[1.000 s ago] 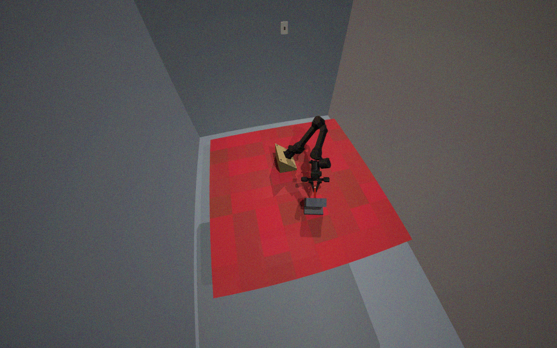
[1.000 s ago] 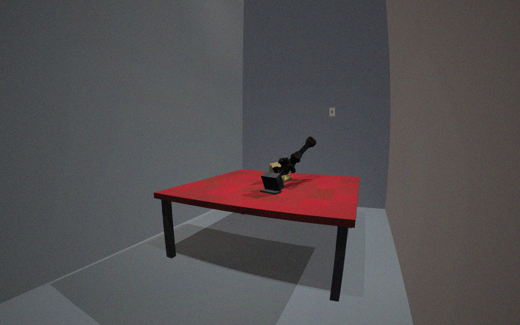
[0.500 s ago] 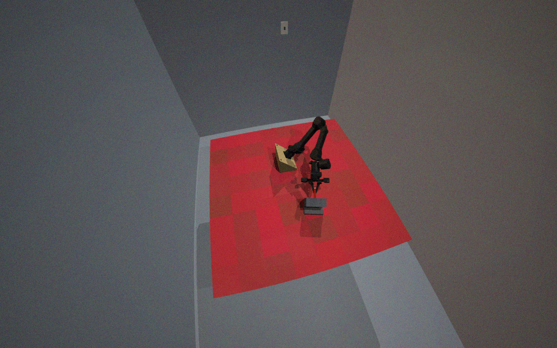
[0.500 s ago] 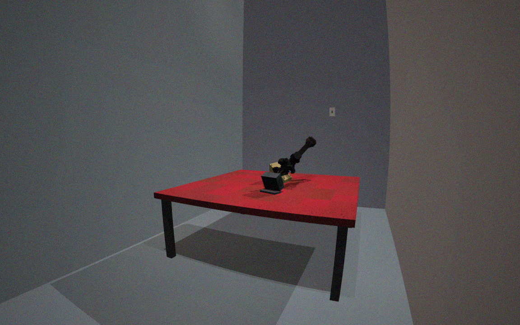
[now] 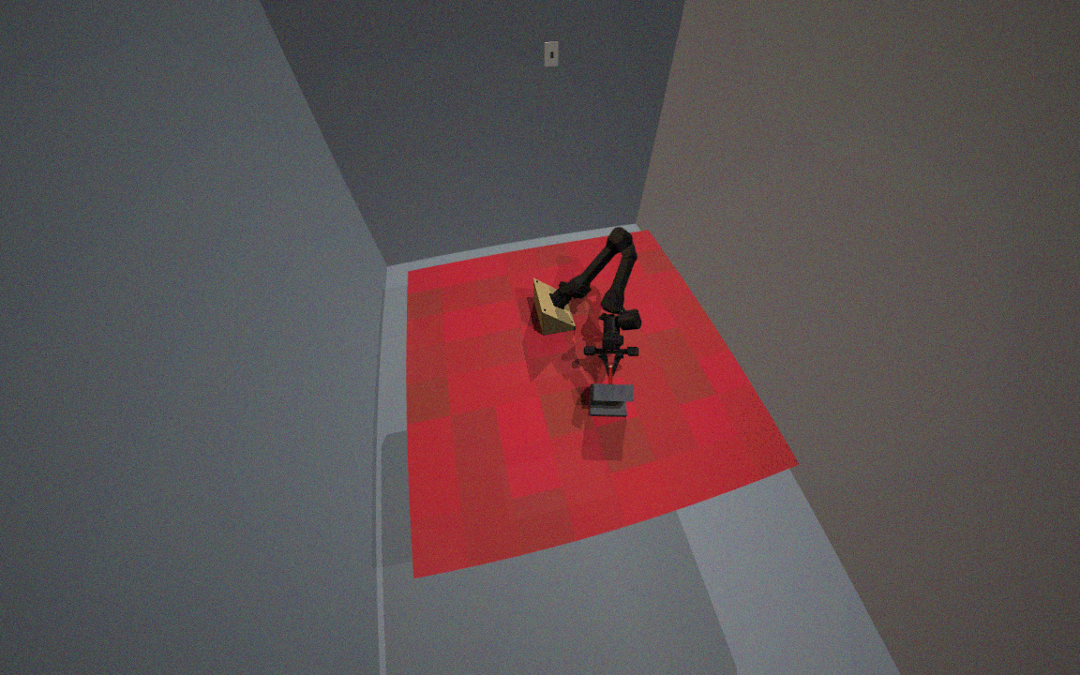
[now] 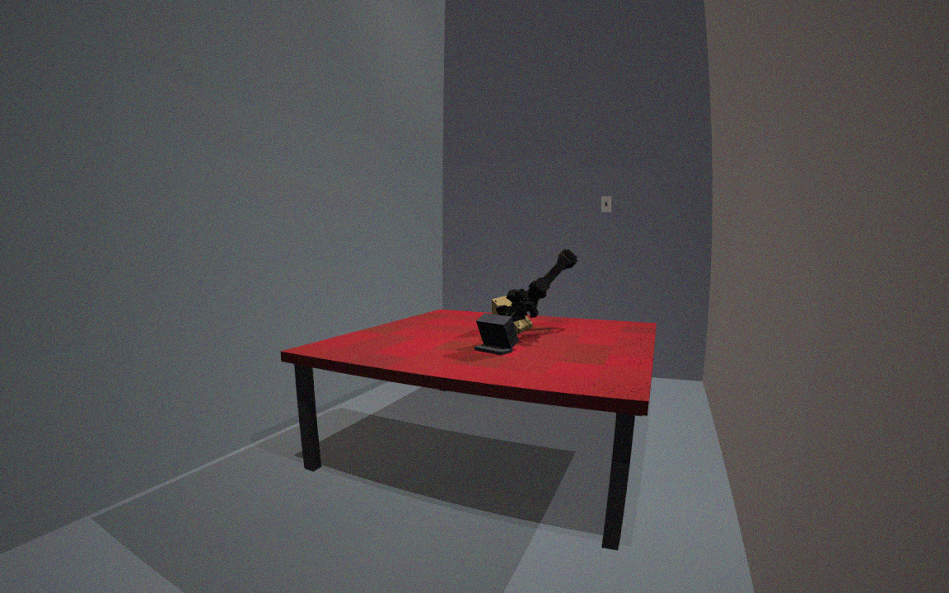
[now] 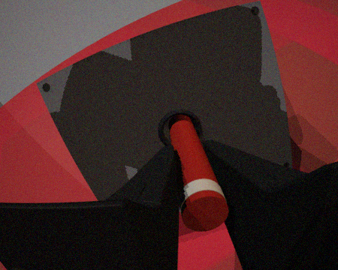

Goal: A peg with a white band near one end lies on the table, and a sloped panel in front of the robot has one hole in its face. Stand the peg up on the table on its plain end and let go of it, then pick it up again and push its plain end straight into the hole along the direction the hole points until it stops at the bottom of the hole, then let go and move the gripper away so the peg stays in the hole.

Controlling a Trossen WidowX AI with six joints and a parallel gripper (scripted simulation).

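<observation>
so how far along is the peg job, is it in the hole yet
Done: the red peg is off the table, plain end leading, and its tip has entered the hole in the sloped panel. In hand: the gripper has its jaws shut on the peg, white band at the near end. Left: seating it fully if it is not yet bottomed (depth can't be seen), then releasing and backing away.

Arm [image 5: 611, 268] folded sharply at the elbow, apparently reaching down-forward; jaws clamped on the peg [image 7: 195, 165]

The arm [image 5: 611, 273] is matte black with thick round links, bulky joints and a short crossbar [image 5: 610, 350] near the wrist.
</observation>
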